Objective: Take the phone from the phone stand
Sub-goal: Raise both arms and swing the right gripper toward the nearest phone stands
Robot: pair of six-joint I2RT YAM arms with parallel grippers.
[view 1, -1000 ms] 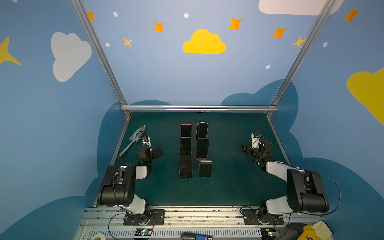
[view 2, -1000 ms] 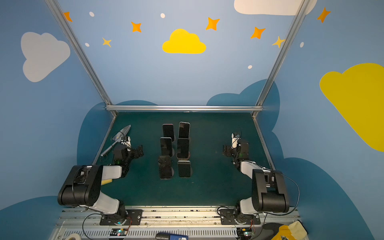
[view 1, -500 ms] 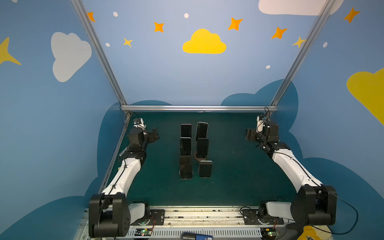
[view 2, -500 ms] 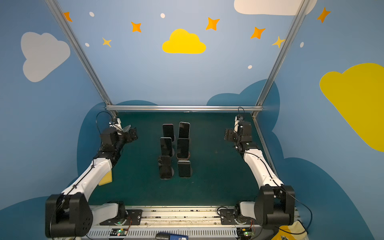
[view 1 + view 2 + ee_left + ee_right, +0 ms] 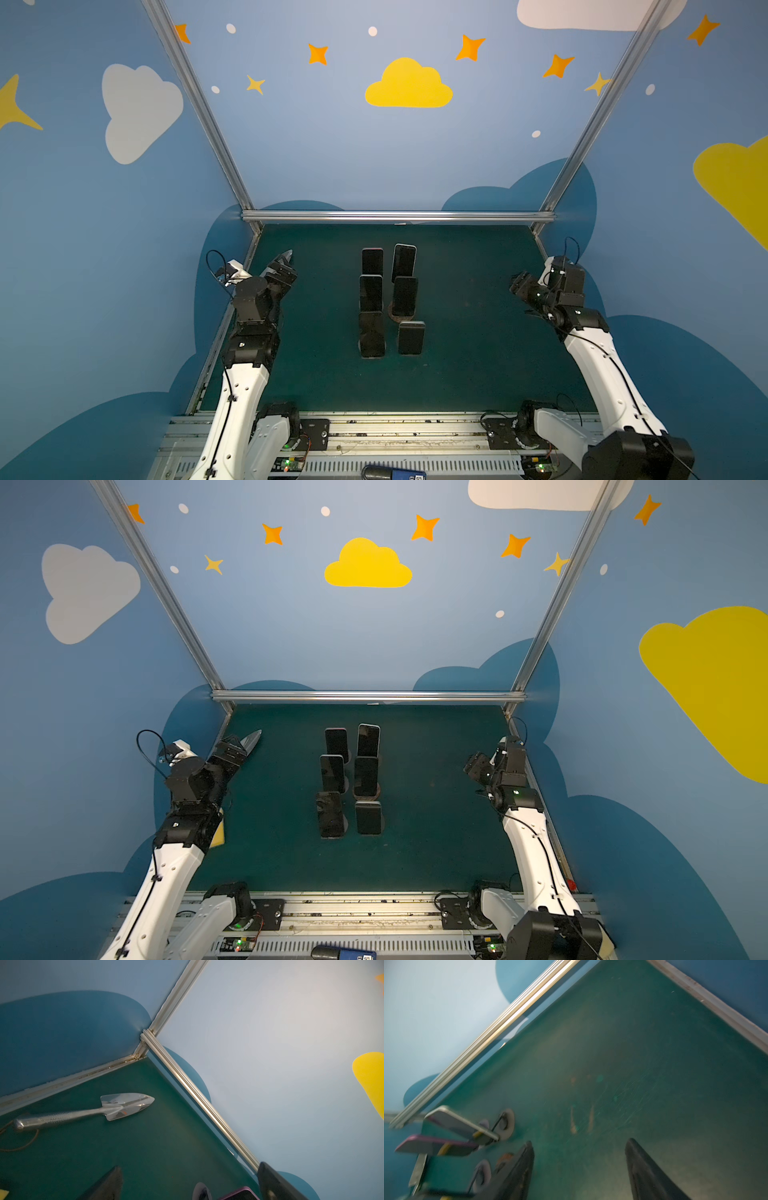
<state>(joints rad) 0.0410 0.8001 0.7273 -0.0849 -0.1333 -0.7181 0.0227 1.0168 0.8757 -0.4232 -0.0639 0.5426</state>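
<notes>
L arm, R arm raised wide of phones; L fingers spread, R fingers apart.

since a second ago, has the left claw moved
Yes. The left claw went farther back, toward the aluminium back rail; seen from the top cameras, it now hides part of the silver metal trowel, which lay clear before.

Robot lab test cell: two arms bolted to a metal rail at the front w/ bare circuit boards lit by LEDs, and an alu frame round a green tabletop. Walls are panels painted w/ clouds & stars, i.e. a built booth. Phones on stands sit in two neat rows mid-tabletop.
</notes>
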